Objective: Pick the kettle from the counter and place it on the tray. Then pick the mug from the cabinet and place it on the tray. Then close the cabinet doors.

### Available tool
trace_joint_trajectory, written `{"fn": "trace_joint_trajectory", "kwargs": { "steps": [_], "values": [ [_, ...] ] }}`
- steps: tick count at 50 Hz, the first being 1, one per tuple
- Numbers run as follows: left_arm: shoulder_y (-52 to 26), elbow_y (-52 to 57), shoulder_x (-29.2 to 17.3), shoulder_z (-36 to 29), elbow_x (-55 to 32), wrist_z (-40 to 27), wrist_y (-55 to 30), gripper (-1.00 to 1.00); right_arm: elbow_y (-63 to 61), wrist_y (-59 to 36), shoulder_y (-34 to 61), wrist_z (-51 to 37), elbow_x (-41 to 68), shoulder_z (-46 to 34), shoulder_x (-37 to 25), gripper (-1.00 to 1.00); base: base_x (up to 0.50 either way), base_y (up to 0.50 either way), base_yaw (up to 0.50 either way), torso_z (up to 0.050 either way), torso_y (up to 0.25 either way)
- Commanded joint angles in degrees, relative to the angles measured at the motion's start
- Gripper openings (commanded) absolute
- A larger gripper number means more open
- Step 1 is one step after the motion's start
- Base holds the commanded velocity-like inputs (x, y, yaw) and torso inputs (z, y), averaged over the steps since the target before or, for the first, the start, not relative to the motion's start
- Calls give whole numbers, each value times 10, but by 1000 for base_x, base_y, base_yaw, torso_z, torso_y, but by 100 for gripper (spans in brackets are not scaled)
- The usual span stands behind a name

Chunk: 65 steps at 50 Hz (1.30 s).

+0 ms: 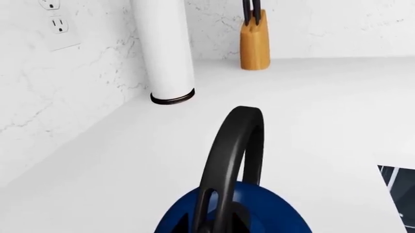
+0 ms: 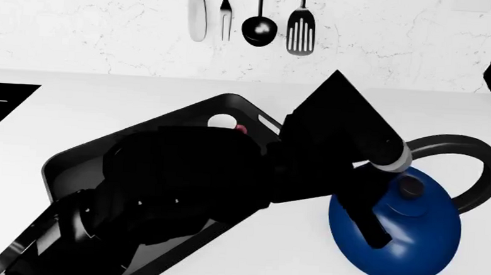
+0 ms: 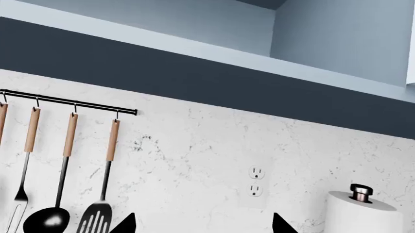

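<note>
1. The kettle [image 2: 404,237] is a round, glossy deep-blue body with a black arched handle and a black lid knob.
2. It stands upright on the white counter [image 2: 104,98], just beside the black tray [image 2: 76,163]; I cannot make out its spout.
3. The left gripper [image 2: 375,236] is at the kettle's handle, with the handle between its fingers; its fingers are too dark to judge, so I cannot tell whether it grasps.
4. The right gripper [image 3: 201,224] shows two tips spread apart, holding nothing, facing the marbled wall [image 3: 207,150].
</note>
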State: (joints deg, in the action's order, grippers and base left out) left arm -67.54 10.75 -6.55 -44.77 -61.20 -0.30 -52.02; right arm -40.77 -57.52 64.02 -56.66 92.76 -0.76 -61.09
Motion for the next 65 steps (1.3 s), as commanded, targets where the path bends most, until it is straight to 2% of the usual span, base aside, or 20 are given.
{"fn": "trace_joint_trajectory", "kwargs": {
  "steps": [1, 11, 30, 39, 52, 65],
  "values": [
    [8, -10, -3, -4, -3, -2, 14, -100, 2, 2, -7, 5, -10, -2, 3, 100, 0, 0, 0, 0, 0],
    [0, -13, 1, 17, -16, -23, 21, -100, 3, 1, -4, 4, -10, -6, 4, 100, 0, 0, 0, 0, 0],
    [-35, 31, 22, 64, -102, -88, 12, -100, 6, 3, 16, -8, 15, 2, -12, 100, 0, 0, 0, 0, 0],
    [-69, 55, 17, 93, -152, -123, 8, -100, 8, -1, 39, -17, 32, -3, -18, 100, 0, 0, 0, 2, 1],
    [-113, 70, -34, 135, -189, -147, -1, -100, 24, -11, 85, -31, 65, -1, -50, 100, 0, 0, 0, 0, 0],
    [-124, 95, -94, 159, -207, -152, -11, -100, 34, -23, 132, -48, 94, -9, -75, 100, 0, 0, 0, 0, 1]
  ]
}}
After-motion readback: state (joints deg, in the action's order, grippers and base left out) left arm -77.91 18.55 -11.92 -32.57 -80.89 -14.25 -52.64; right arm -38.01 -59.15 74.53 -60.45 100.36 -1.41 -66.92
